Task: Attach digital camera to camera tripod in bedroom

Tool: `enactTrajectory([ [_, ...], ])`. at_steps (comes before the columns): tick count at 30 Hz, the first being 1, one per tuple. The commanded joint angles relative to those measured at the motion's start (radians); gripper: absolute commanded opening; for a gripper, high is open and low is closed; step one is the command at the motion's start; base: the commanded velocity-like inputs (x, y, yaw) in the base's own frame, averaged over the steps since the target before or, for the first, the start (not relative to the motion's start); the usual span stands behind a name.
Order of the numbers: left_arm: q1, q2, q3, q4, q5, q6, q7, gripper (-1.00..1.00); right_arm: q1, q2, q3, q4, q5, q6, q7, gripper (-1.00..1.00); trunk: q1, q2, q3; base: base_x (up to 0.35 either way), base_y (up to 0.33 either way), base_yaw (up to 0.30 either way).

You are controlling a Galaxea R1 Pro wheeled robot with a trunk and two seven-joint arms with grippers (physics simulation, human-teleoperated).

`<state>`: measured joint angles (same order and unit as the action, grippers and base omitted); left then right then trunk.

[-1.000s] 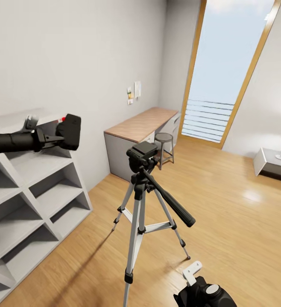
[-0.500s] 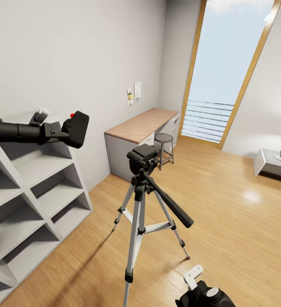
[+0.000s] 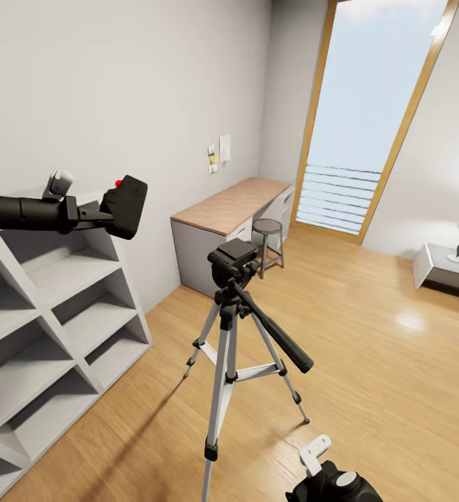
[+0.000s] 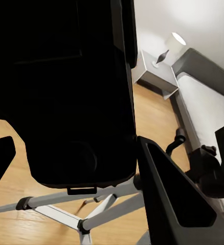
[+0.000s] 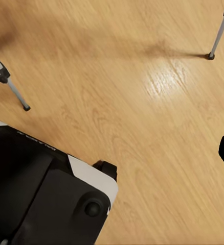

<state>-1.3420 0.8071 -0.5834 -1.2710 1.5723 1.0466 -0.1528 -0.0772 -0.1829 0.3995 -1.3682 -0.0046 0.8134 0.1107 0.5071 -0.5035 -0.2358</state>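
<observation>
Tall three-legged camera tripod (image 3: 231, 328): silver-grey brushed metal legs, matt black plastic joints, head, pan handle. Small boxy digital camera (image 3: 125, 206): matt black, glossy red button. Light wood plank floor (image 3: 369, 348): smooth, sheen. White cube shelf (image 3: 55, 328): matt.

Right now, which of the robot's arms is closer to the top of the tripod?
Left. Its end effector holds the camera beside the tripod head; the right end effector hangs by its feet.
</observation>
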Motion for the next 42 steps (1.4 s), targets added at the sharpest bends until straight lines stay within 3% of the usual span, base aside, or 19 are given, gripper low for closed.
enactTrajectory([
  [1,-0.002,0.001,-0.003,0.000,-0.008,0.001,-0.013,-1.00,-0.001,0.000,0.002,0.002,0.000,0.005,0.001,1.00,-0.003,0.005,0.001,0.000,0.000,0.000],
  [15,-0.004,-0.006,-0.005,-0.009,0.001,0.001,-0.013,-1.00,-0.002,0.002,0.001,0.021,0.001,0.003,0.000,1.00,-0.057,0.103,0.045,0.000,0.000,0.000],
  [22,-0.016,-0.022,-0.006,-0.009,0.003,0.001,-0.013,-1.00,-0.054,0.000,-0.012,0.024,-0.007,-0.012,0.033,1.00,-0.057,0.103,0.045,0.000,0.000,0.000],
  [27,-0.038,-0.039,-0.036,-0.005,0.003,0.001,-0.013,-1.00,-0.110,-0.006,-0.015,0.065,-0.008,-0.063,0.124,1.00,-0.057,0.103,0.045,0.000,0.000,0.000],
  [28,-0.055,-0.046,-0.065,-0.002,0.004,0.001,-0.014,-1.00,-0.130,-0.008,-0.018,0.083,-0.007,-0.090,0.164,1.00,-0.057,0.103,0.045,0.000,0.000,0.000],
  [35,-0.086,-0.056,-0.095,0.003,0.062,0.001,-0.013,-1.00,-0.157,-0.012,-0.024,0.100,-0.007,-0.126,0.201,1.00,-0.057,0.103,0.045,0.000,0.000,0.000],
  [36,-0.107,-0.059,-0.099,0.008,0.075,0.001,-0.013,-1.00,-0.182,-0.013,-0.037,0.107,-0.007,-0.145,0.207,1.00,-0.057,0.103,0.045,0.000,0.000,0.000],
  [39,-0.126,-0.068,-0.116,0.025,0.082,0.001,-0.013,-1.00,-0.207,-0.013,-0.051,0.128,-0.008,-0.167,0.224,1.00,-0.057,0.103,0.045,0.000,0.000,0.000],
  [40,-0.158,-0.080,-0.152,0.045,0.088,0.001,-0.013,-1.00,-0.247,-0.013,-0.067,0.152,-0.008,-0.203,0.282,1.00,-0.057,0.103,0.045,0.000,0.000,0.000],
  [42,-0.179,-0.085,-0.180,0.053,0.097,0.001,-0.013,-1.00,-0.273,-0.014,-0.075,0.171,-0.008,-0.235,0.331,1.00,-0.057,0.103,0.045,0.000,0.000,0.000],
])
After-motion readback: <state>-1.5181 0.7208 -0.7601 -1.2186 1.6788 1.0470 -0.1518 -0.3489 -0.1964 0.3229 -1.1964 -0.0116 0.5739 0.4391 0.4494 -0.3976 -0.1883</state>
